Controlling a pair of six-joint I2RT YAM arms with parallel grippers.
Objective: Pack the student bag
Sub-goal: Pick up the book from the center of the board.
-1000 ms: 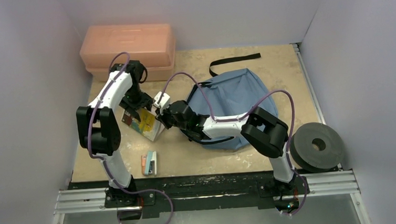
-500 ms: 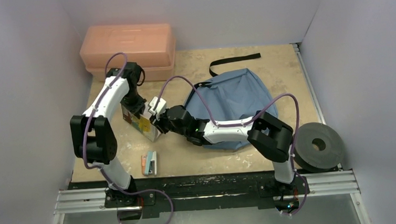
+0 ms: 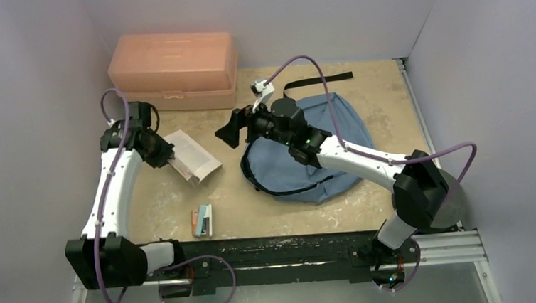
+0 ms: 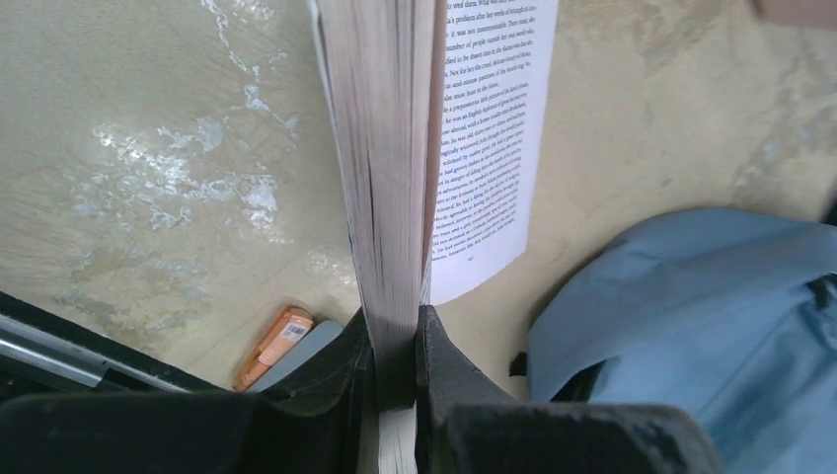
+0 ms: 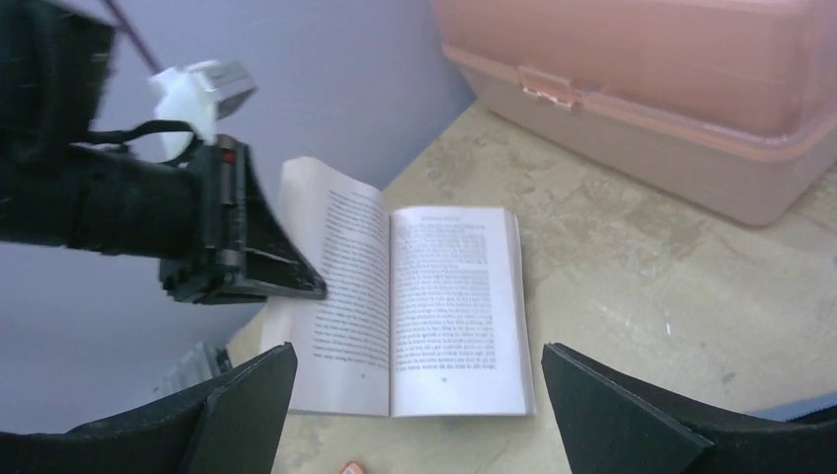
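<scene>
The student bag (image 3: 314,145), soft dusty-blue fabric with a black strap (image 3: 317,82), lies flat right of centre; its edge shows in the left wrist view too (image 4: 691,316). A paperback book (image 3: 193,157) is held open above the table, printed pages up (image 5: 415,306). My left gripper (image 3: 168,155) is shut on a thick block of its pages (image 4: 380,148), the jaws pinching the page edges (image 4: 395,331). My right gripper (image 3: 227,131) hangs wide open (image 5: 417,360) between book and bag, touching nothing.
A salmon-pink plastic box (image 3: 174,67) stands at the back left (image 5: 671,109). A small orange and grey item (image 3: 201,221) lies near the front edge (image 4: 276,341). A black roll (image 3: 459,189) sits at the right, partly behind my right arm.
My right gripper let go of the book, opened wide and drew back toward the bag. My left gripper closed on the book's pages and swung left; the book now is held open.
</scene>
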